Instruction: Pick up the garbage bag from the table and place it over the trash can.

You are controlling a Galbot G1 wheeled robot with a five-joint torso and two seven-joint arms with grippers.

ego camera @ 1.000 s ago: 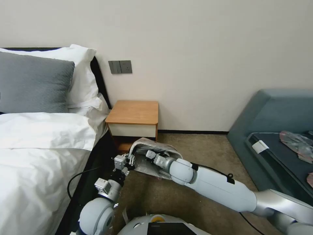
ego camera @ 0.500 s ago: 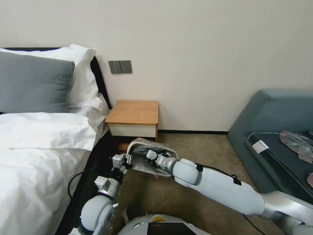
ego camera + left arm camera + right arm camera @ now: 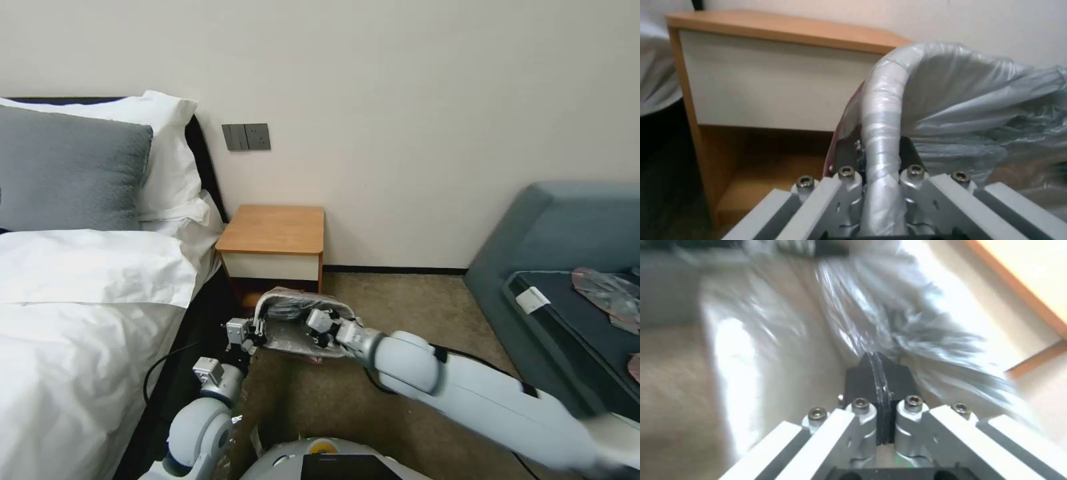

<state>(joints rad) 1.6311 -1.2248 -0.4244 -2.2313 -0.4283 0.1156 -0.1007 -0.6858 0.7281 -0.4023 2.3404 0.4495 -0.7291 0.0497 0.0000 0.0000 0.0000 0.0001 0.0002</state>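
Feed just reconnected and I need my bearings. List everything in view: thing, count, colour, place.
garbage bag: one, translucent grey, stretched over the trash can rim, held up off the carpet before the table
trash can: one, rim under the bag
table: one, orange-brown, white drawer, against the wall
bed: one, white linen, left
pillows: grey and white
wall switches: grey
sofa: blue-grey, right
left end effector: shut on bag-covered rim
right end effector: shut on bag

The table (image 3: 273,230) stands against the wall, the bed (image 3: 80,300) to its left. Before it above the floor hangs the bin (image 3: 293,327), the bag (image 3: 303,310) over it, between the left gripper (image 3: 257,331) and right gripper (image 3: 319,327).
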